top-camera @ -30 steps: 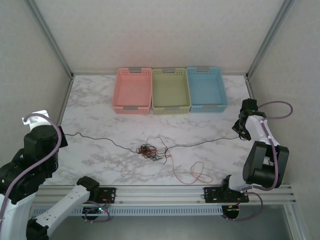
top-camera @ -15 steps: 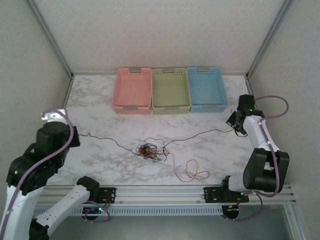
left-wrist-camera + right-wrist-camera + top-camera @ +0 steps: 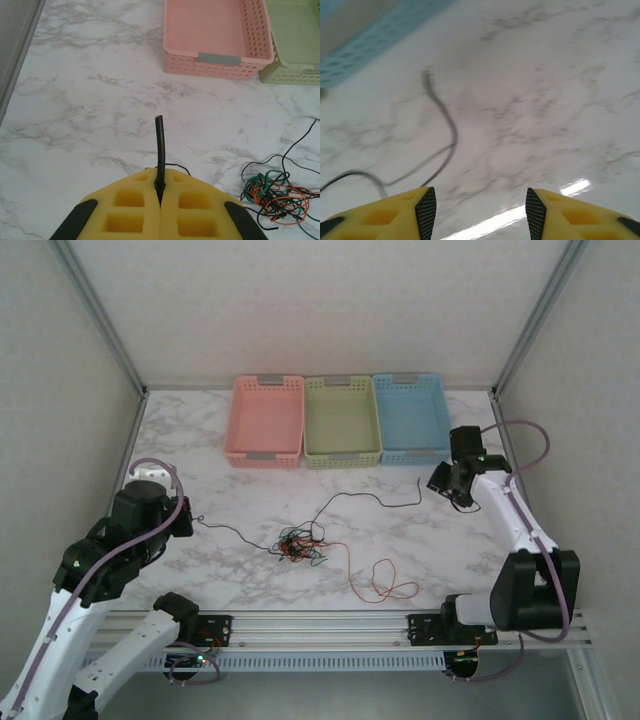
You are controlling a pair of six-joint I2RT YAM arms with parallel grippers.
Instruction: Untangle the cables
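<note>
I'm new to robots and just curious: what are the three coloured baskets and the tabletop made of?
The pink basket, green basket and blue basket look like moulded plastic: matte pastel walls pierced by rows of holes. The tabletop looks like white marble with grey veins; its glossy sheen could equally mean printed laminate.

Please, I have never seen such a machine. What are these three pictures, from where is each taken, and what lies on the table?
Two robot arms stand at the near edge of a table. One picture looks down from above; the other two come from a camera on each wrist, so the yellow fingers are that arm's tool. On the table lie a knot of thin coloured cables and, at the back, three baskets. The left tool pinches the end of a black cable. The right tool is open and empty.
</note>
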